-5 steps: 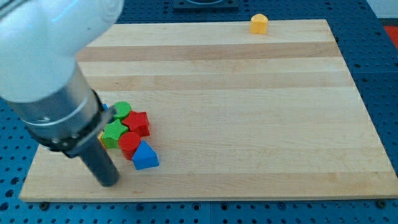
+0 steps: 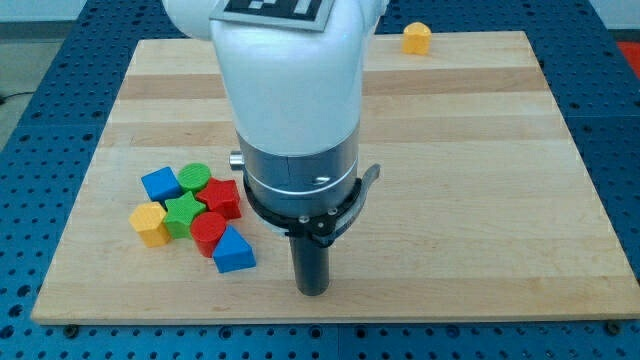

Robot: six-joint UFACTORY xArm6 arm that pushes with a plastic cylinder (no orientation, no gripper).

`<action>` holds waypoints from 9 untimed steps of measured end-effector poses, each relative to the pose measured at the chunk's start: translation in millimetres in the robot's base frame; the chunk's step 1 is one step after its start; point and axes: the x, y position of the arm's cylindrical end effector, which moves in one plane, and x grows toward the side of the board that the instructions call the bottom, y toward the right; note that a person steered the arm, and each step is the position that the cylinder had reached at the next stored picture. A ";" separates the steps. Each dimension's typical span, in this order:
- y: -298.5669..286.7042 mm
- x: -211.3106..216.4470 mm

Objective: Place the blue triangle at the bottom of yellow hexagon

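The blue triangle (image 2: 233, 250) lies at the lower left of the wooden board (image 2: 450, 180), at the bottom right of a cluster of blocks. The yellow hexagon (image 2: 417, 38) sits at the left end of the cluster, a short way left of the triangle. My tip (image 2: 313, 289) rests on the board near the bottom edge, a short way to the right of the blue triangle and not touching it. The arm's white and grey body (image 2: 295, 110) hangs over the board's middle.
The cluster holds a blue cube (image 2: 161, 184), a green cylinder (image 2: 195, 178), a red block (image 2: 221, 198), a green star (image 2: 183, 213), a red cylinder (image 2: 208, 231) and the yellow hexagon (image 2: 150, 223). The board's bottom edge runs just below my tip.
The arm has swung from the left of the cluster to its right. My tip now stands right of the blue triangle. The blue cube and yellow hexagon are uncovered. No block moved.
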 end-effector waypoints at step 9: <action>-229.4 -2.8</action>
